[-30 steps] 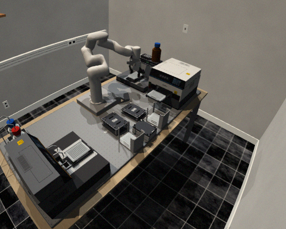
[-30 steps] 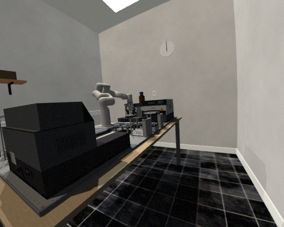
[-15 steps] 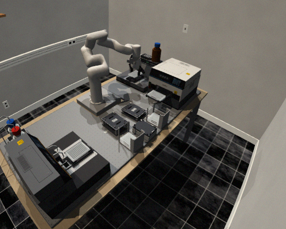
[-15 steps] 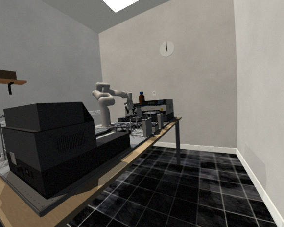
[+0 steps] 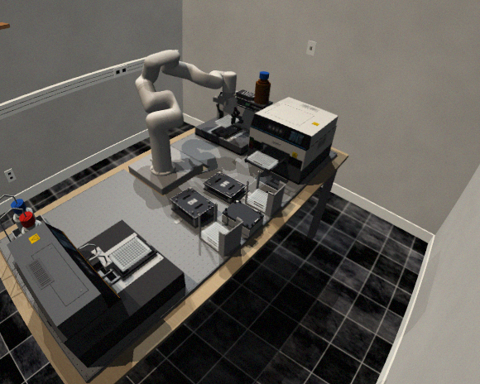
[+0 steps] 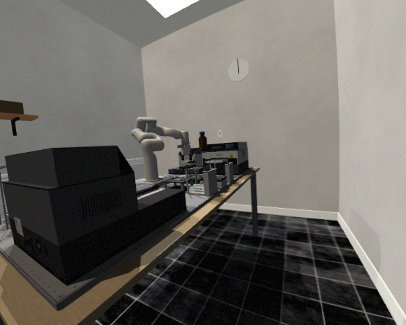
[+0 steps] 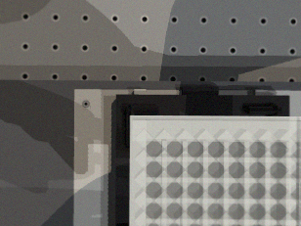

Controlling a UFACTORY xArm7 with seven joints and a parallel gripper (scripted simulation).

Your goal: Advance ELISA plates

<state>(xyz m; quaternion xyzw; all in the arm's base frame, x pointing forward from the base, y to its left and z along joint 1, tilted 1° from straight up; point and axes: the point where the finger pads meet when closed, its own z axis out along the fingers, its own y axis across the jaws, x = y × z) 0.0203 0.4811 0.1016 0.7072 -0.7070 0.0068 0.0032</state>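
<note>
My gripper is at the back of the deck, over the dark station next to the brown bottle. It is shut on a white well plate and holds it level, just above that station's black nest. The fingers are out of sight in the wrist view, and I cannot read the plate's label. In the exterior view the gripper is small and far off. Another white plate lies on the big dark instrument at the front left. A third plate sits on the tray of the white instrument.
A brown bottle stands right behind the gripper. Two tall stack racks each hold a white plate. Three low black nests stand mid-deck. The arm's base is to their left.
</note>
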